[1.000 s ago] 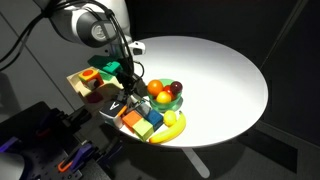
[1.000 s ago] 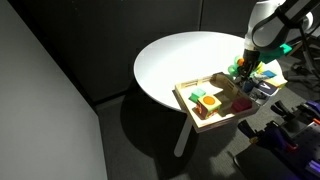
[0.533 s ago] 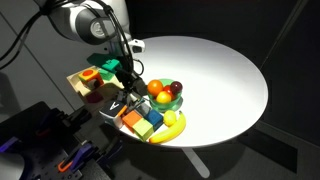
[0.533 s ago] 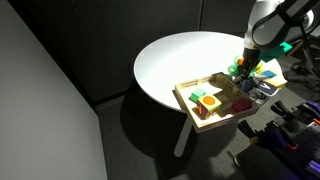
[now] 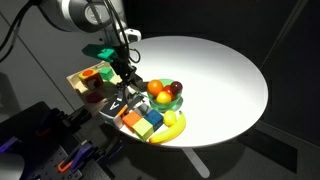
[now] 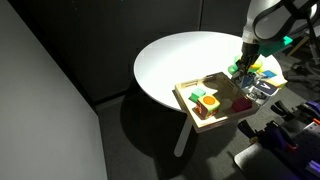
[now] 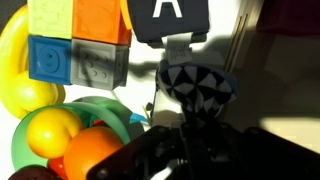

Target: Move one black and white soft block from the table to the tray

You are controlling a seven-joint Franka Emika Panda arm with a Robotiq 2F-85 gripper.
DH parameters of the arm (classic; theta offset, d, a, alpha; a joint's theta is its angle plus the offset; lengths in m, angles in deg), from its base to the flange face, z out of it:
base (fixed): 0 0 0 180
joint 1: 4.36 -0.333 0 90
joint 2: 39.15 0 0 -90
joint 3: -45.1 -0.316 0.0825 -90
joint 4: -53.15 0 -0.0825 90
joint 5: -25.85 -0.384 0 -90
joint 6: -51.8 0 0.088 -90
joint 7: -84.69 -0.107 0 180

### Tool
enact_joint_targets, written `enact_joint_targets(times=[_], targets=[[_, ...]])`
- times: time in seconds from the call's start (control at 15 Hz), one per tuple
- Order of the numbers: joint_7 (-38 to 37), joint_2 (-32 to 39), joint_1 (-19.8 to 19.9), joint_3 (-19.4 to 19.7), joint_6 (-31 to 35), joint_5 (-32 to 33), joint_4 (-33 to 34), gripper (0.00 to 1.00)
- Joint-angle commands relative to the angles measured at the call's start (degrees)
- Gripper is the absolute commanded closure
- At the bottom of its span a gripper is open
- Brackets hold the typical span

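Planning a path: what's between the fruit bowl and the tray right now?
In an exterior view the gripper hangs between the fruit bowl and the tray. The wrist view shows the black and white soft block by its fingertips.

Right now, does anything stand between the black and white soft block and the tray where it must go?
Nothing visible does. The black and white soft block is at the gripper, close to the tray. The fruit bowl lies on the other side of the gripper, away from the tray.
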Motion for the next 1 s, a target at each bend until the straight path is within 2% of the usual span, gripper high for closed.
enact_joint_targets(times=[0.0,0.93], targets=[[-3.17,-4.04,-0.54,-0.35,-2.07,2.68,-1.47,0.94],[0.25,-8.27,-1.38,-6.21,-2.61,1.68,-3.93,0.94]])
